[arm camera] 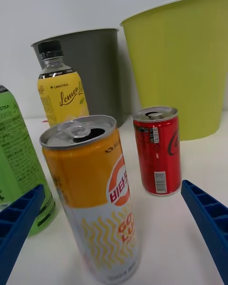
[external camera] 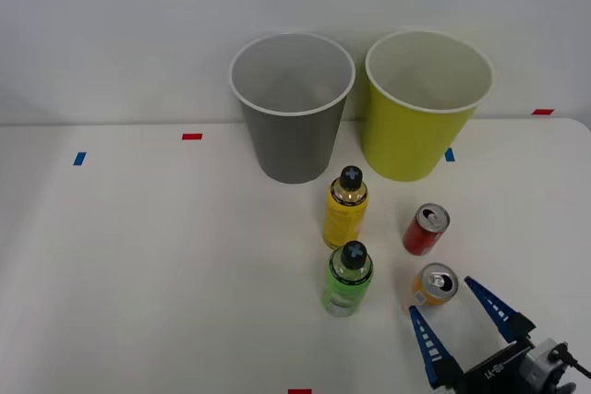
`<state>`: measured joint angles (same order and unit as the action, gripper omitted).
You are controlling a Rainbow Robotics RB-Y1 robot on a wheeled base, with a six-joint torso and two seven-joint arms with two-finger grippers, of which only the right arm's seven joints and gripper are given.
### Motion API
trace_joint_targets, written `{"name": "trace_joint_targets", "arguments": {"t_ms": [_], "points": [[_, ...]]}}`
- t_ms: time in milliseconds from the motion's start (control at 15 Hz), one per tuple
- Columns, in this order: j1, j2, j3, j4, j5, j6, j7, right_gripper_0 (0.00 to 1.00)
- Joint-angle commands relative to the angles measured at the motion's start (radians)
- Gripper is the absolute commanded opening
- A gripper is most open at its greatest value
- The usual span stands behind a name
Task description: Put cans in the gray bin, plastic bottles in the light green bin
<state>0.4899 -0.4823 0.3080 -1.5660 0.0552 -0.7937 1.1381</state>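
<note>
The right gripper (external camera: 460, 312) is hanging wide open at the worktop's (external camera: 148, 265) five o'clock edge, holding nothing, its blue fingers (external camera: 427, 343) reaching up either side of the orange can (external camera: 435, 285) without touching it. The red can (external camera: 426, 230) is standing just beyond, at the orange can's twelve o'clock. The green bottle (external camera: 348, 279) is standing upright at the orange can's nine o'clock, and the yellow bottle (external camera: 345, 208) is sitting at the green bottle's twelve o'clock. The gray bin (external camera: 293, 108) and the green bin (external camera: 425, 104) are standing side by side at the far edge, gray at the green bin's nine o'clock.
</note>
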Motion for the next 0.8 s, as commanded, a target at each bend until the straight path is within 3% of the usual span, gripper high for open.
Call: {"name": "trace_joint_targets", "arguments": {"t_ms": [67,667,733,800], "points": [[-0.039,0.025,0.002,0.000,-0.003,0.042,0.009,1.00],[-0.067,0.030,0.022,0.000,-0.015,0.059,0.045,1.00],[-0.067,0.030,0.022,0.000,-0.015,0.059,0.057,0.83],[-0.065,0.030,0.022,0.000,-0.015,0.059,0.061,0.53]]}}
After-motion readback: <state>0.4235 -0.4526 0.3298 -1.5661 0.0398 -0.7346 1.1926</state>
